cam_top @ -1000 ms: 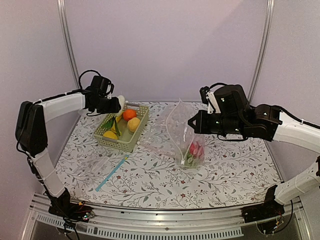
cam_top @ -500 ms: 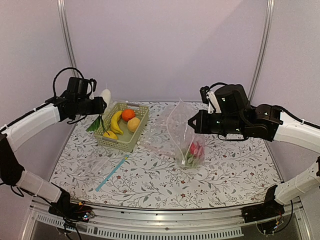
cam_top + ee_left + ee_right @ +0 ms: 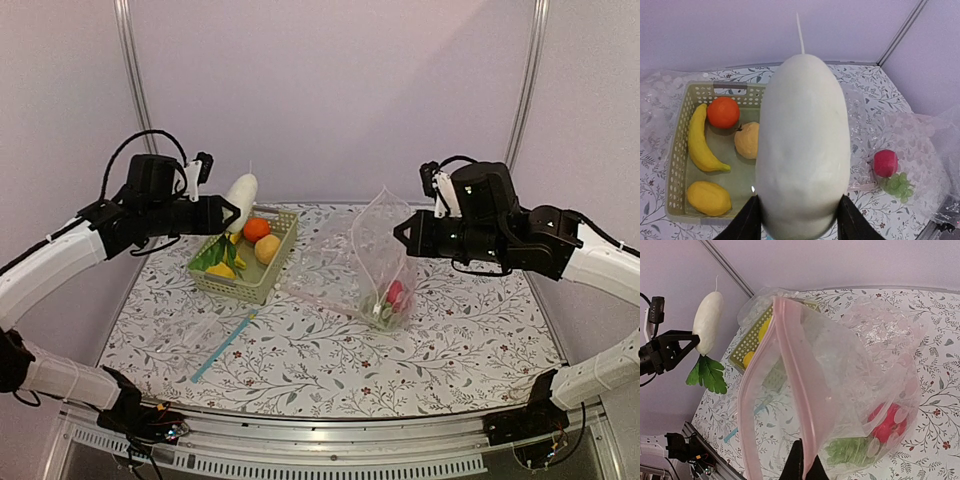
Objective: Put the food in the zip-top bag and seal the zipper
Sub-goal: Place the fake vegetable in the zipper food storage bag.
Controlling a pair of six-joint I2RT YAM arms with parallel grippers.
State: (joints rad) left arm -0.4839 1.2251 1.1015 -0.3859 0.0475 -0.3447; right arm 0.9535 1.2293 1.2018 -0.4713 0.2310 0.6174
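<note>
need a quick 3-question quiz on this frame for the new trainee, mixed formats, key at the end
1. True or false: the white radish lies in the basket.
2. Which food is already inside the zip-top bag? A) banana B) red apple C) orange
3. Which gripper pinches the bag's pink zipper?

Key:
1. False. The left gripper holds it in the air, jaws shut on it.
2. B.
3. The right gripper.
</note>
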